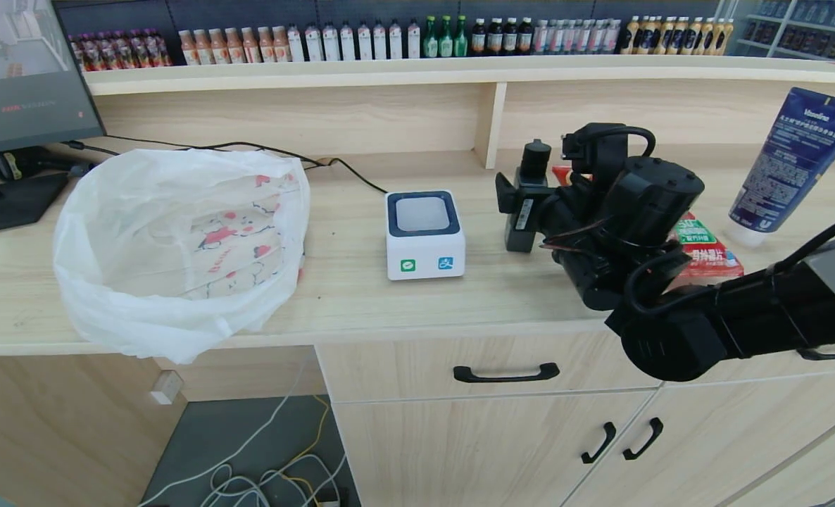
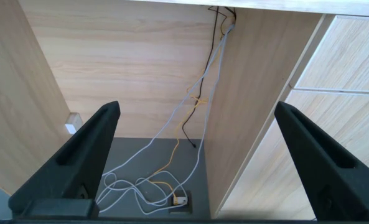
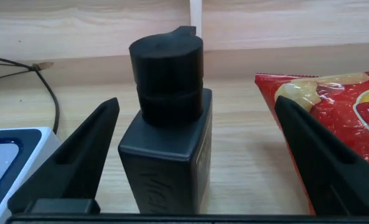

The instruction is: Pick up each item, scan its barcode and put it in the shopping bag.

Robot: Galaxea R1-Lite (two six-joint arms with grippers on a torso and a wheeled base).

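One black bottle (image 3: 165,124) stands upright just right of the scanner (image 1: 424,236), between the spread fingers of the right gripper (image 3: 196,109); rigid, smooth and probably weighty, it looks best pinched across its square body, below the cap.

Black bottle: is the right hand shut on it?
No. In the right wrist view the right hand stands wide open around the black bottle, with bare counter showing between the bottle and each finger.
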